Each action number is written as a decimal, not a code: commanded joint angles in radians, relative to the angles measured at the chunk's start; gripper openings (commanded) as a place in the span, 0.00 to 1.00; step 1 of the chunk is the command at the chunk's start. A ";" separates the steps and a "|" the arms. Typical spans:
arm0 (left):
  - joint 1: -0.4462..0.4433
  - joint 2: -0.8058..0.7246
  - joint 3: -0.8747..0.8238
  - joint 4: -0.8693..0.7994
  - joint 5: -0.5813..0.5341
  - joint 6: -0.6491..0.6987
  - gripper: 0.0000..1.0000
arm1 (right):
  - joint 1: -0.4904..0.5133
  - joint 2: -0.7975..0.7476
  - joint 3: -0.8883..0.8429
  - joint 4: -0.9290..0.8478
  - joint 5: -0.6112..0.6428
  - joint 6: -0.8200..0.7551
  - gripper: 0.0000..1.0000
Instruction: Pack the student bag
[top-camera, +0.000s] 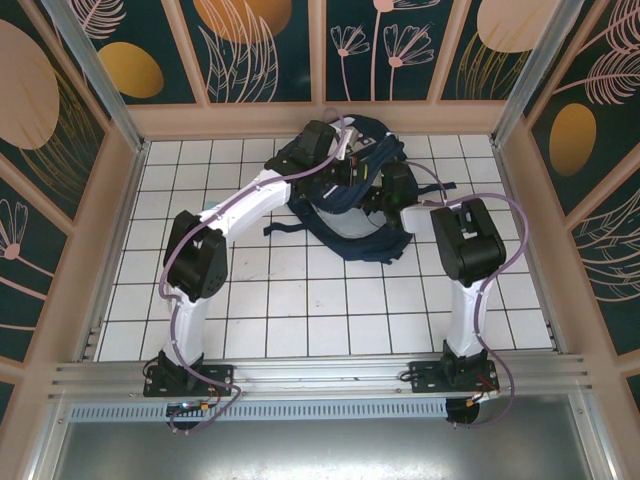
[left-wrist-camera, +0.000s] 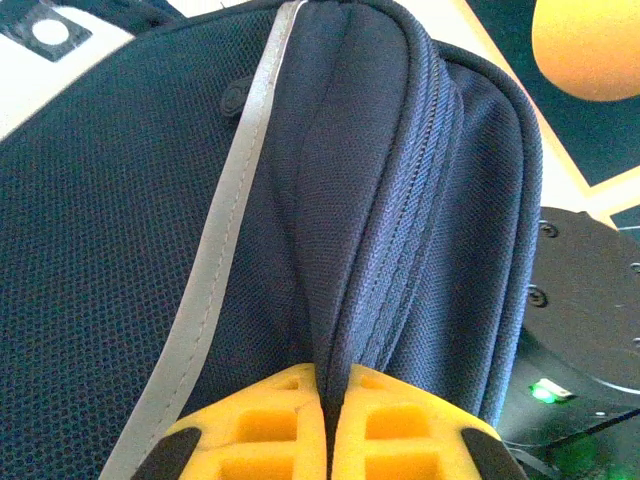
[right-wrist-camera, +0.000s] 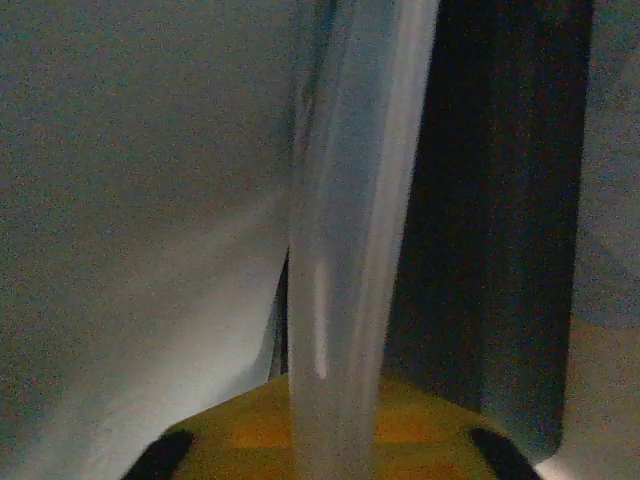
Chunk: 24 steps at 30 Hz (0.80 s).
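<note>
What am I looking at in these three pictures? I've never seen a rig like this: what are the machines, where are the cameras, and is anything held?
Two robot arms, left and right, are bolted at the near edge of a white tiled table. One picture looks down from above and behind them; the other two come from a camera on each wrist. Towards the far side lies the student bag, a dark navy backpack. The left gripper is shut, its yellow fingers pinching a fold of the bag's fabric beside the zip. The right gripper faces grey lining; a pale blurred strip rises between its fingers, but I cannot tell whether it is gripped.
</note>
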 joint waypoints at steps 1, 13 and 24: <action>-0.020 -0.087 0.006 0.095 0.042 -0.030 0.00 | 0.015 -0.006 0.044 -0.100 0.066 0.023 0.36; -0.020 -0.059 0.045 0.106 -0.038 -0.015 0.00 | -0.037 -0.247 -0.067 -0.475 0.216 -0.115 0.66; -0.020 -0.040 0.022 0.118 -0.070 -0.036 0.05 | -0.062 -0.484 -0.182 -0.728 0.314 -0.292 0.67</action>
